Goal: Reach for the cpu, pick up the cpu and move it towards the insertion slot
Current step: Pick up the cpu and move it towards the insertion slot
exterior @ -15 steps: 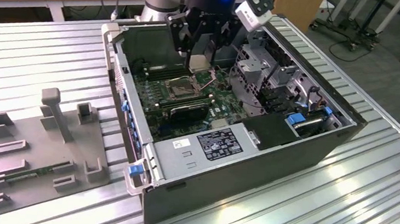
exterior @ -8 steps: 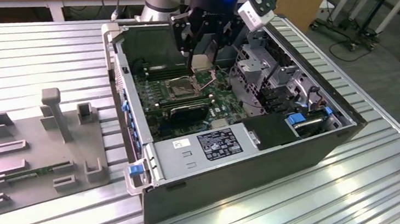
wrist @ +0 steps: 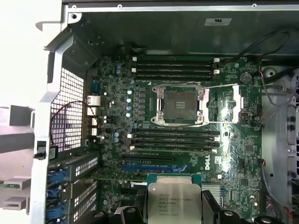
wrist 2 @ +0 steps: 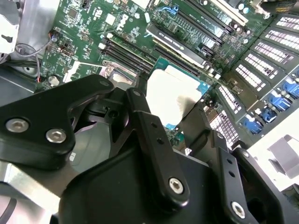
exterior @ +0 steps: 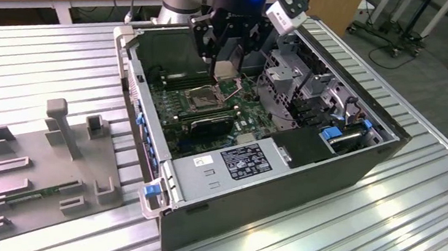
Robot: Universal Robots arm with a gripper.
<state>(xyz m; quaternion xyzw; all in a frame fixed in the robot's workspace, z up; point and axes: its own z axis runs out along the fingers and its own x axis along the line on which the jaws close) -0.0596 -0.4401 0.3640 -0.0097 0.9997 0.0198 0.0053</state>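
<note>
The black two-fingered gripper hangs inside the open dark-grey computer case, its fingers clamped on the small flat square cpu with its silver-grey metal top and pale rim. In the second wrist view the cpu sits between the black fingers, lifted clear above the green circuit board, one finger pressing on each of two opposite edges. In the first wrist view the cpu is seen flat-on with a teal border around the metal lid, and the black fingertips flank it. Just ahead of the held chip, across a bank of long narrow black memory slots, lies the insertion slot, a square socket with a dark centre and a silver metal frame, its thin wire lever swung out to the side. In the exterior view the insertion slot lies below the gripper and slightly toward the exterior view's left, near it but apart. Well away from the gripper, on the ribbed metal table beside the case, stands a grey plastic fixture tray with upright posts, and a thin green memory stick rests in it.
</note>
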